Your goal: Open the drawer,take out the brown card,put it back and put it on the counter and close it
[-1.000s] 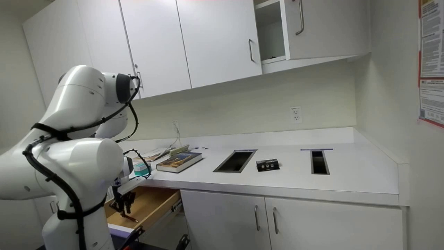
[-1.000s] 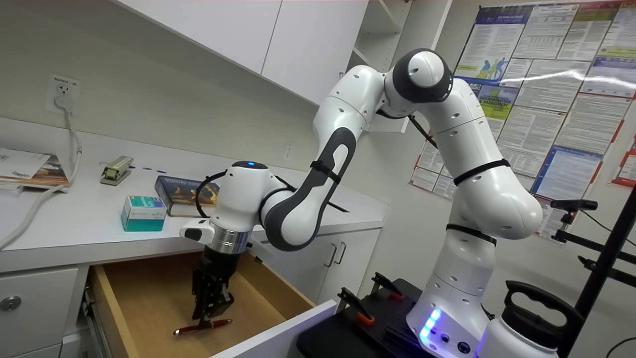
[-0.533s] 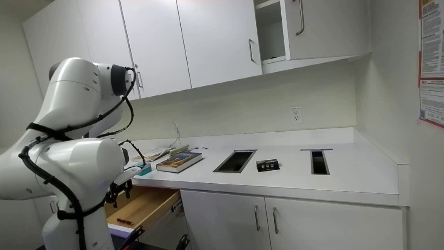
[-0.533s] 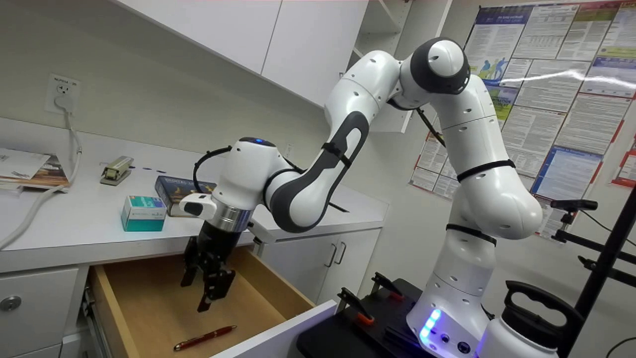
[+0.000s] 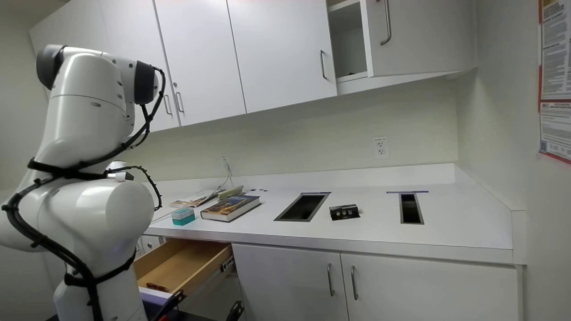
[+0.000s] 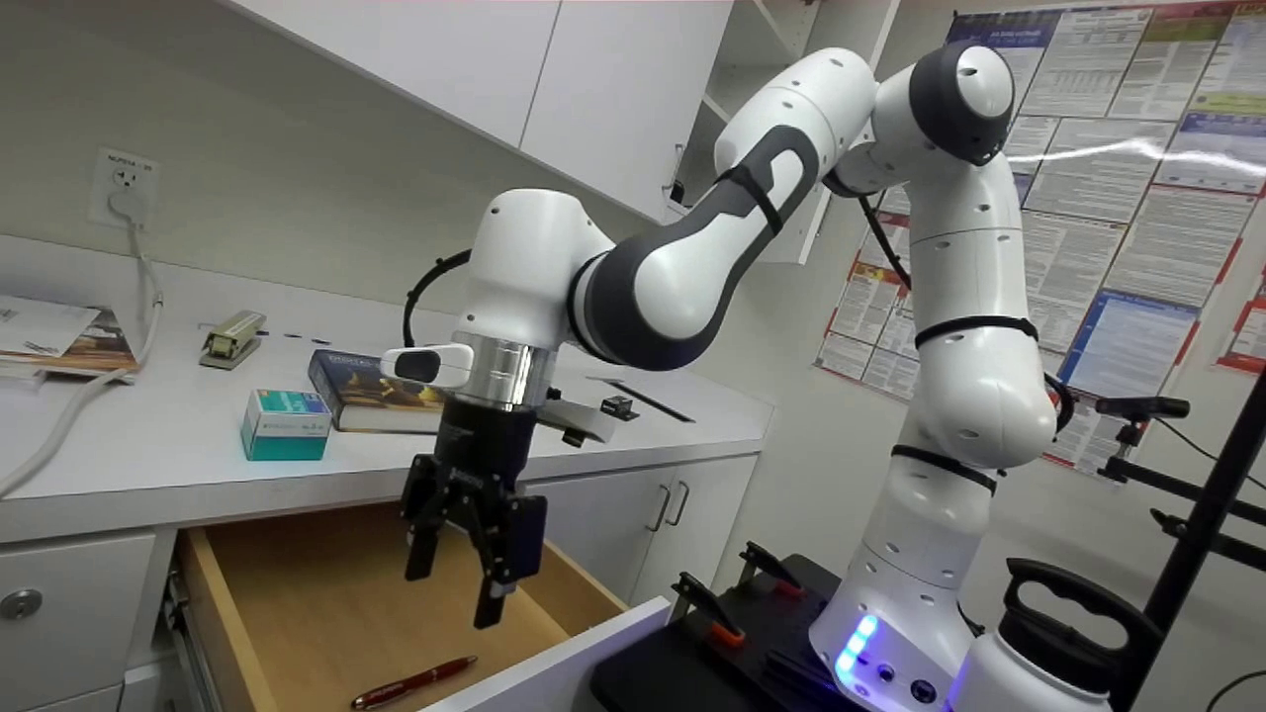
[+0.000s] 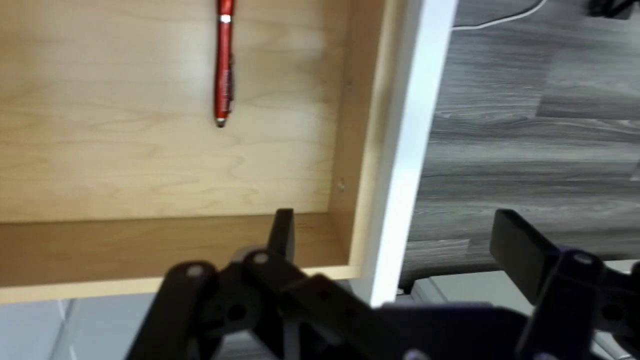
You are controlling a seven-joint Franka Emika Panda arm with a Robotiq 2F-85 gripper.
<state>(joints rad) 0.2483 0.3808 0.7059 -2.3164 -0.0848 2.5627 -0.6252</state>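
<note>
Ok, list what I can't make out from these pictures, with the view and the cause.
Gripper: hidden behind the arm in an exterior view.
Red pen: upper end cut off by the wrist view's top edge.
Drawer: handle shows in no view; in an exterior view the bottom edge cuts off the front.
Wall notices: print too small to read in an exterior view.

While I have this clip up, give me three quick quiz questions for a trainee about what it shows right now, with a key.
1. What lies in the open drawer below the counter?
2. True or false, of the hand: it is gripping something.
3. Where does the small box stand? A: in the drawer. B: on the counter. C: on top of the book.

Key:
1. A red pen.
2. False; it is open and holds nothing.
3. B.
</note>
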